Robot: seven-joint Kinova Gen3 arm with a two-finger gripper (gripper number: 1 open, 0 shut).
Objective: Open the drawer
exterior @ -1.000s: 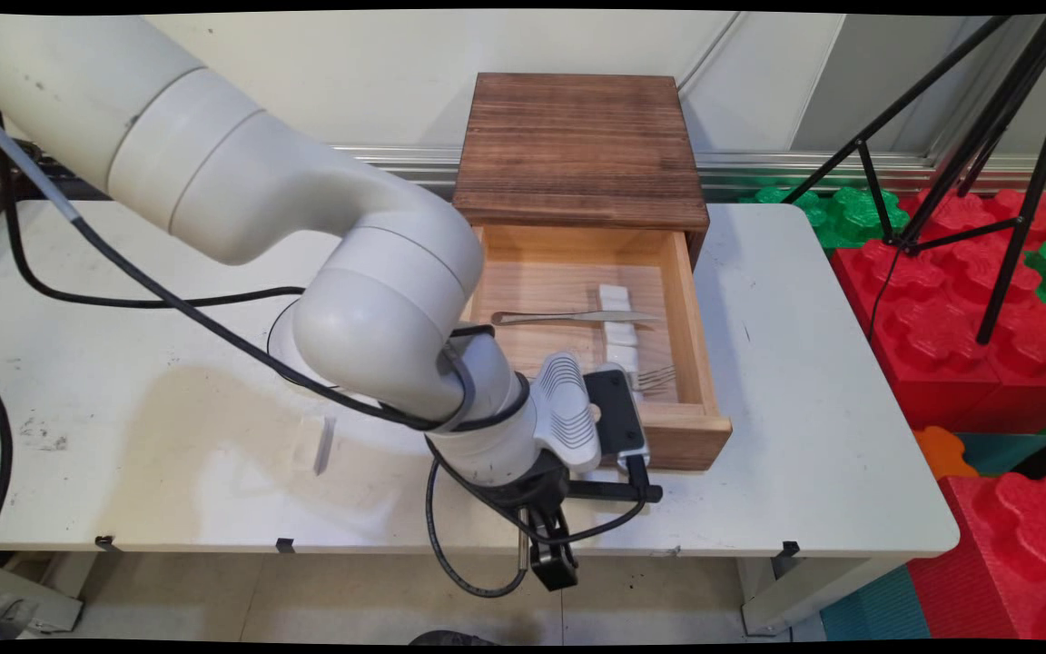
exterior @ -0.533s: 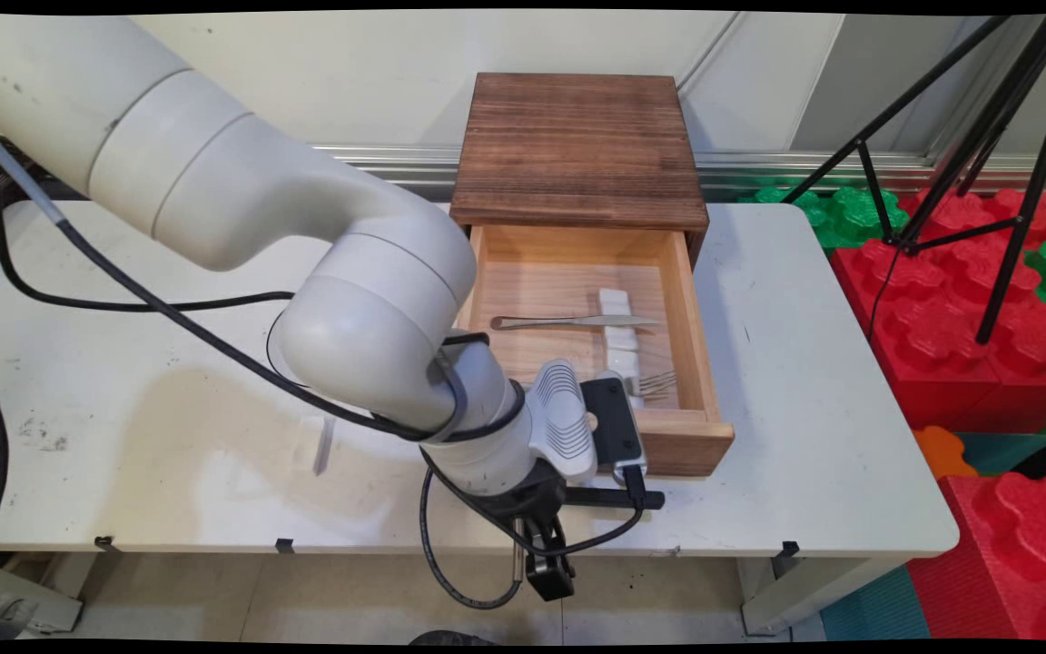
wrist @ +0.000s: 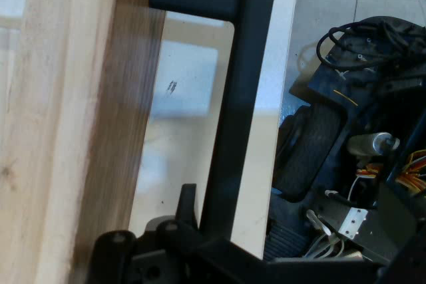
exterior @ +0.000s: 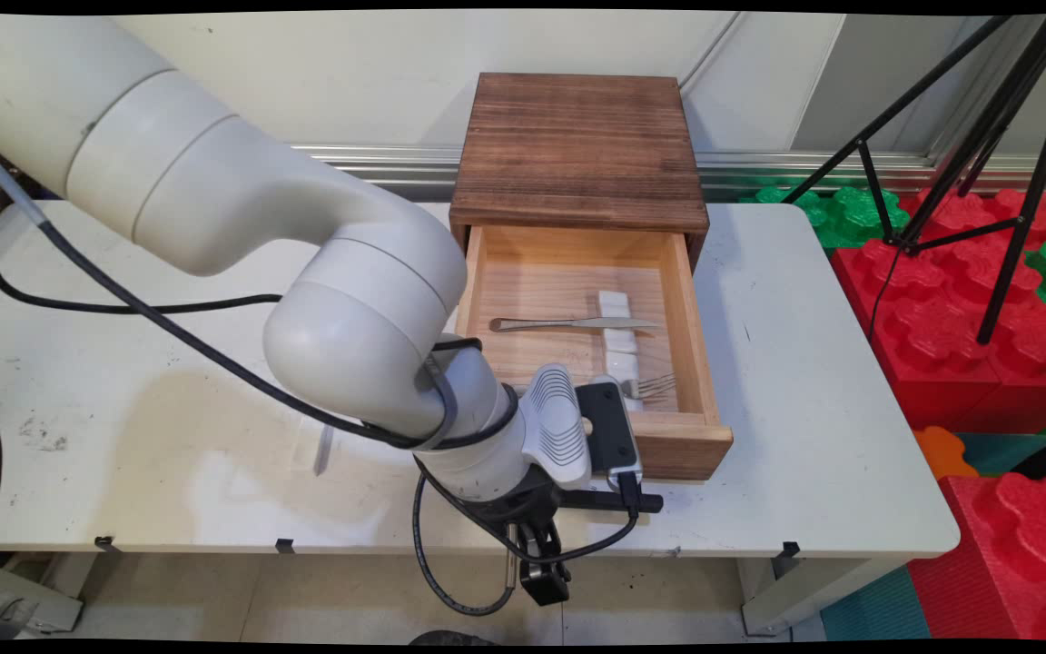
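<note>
From my remote seat I see a pale wall (exterior: 350,73) at twelve o'clock behind the white surface (exterior: 804,381). At three o'clock, red and green foam blocks (exterior: 950,300) crowd a black tripod (exterior: 995,118). Grey floor tiles (exterior: 350,599) show at six o'clock.

No lettering, label, brand or number can be read anywhere.
</note>
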